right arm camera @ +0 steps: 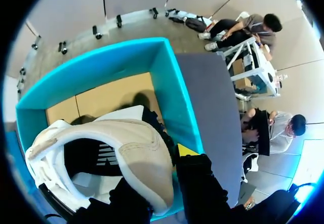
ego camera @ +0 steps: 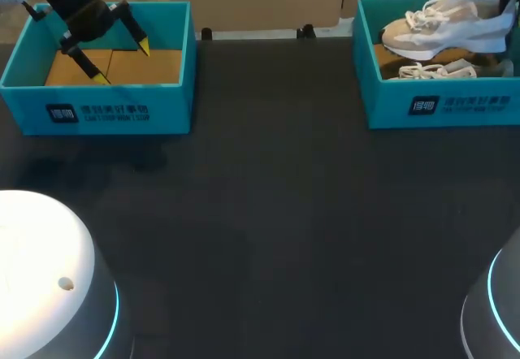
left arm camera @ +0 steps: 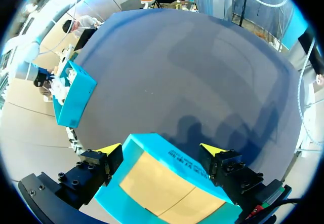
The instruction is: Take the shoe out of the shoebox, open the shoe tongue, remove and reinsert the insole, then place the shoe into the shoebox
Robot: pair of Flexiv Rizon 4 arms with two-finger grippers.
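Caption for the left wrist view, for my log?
Left gripper, open, hangs over the empty teal shoebox; the second shoebox sits across the dark table.

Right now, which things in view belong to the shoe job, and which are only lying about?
In the job: raised shoe, held by the right end effector; right shoebox under it.
Lying about: second shoe in the right shoebox; left shoebox, with the open left end effector above it.

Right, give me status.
Left gripper open over the empty left box. Right gripper shut on the shoe, heel end, raised above the shoebox. Second shoe lies in that box, beneath it.
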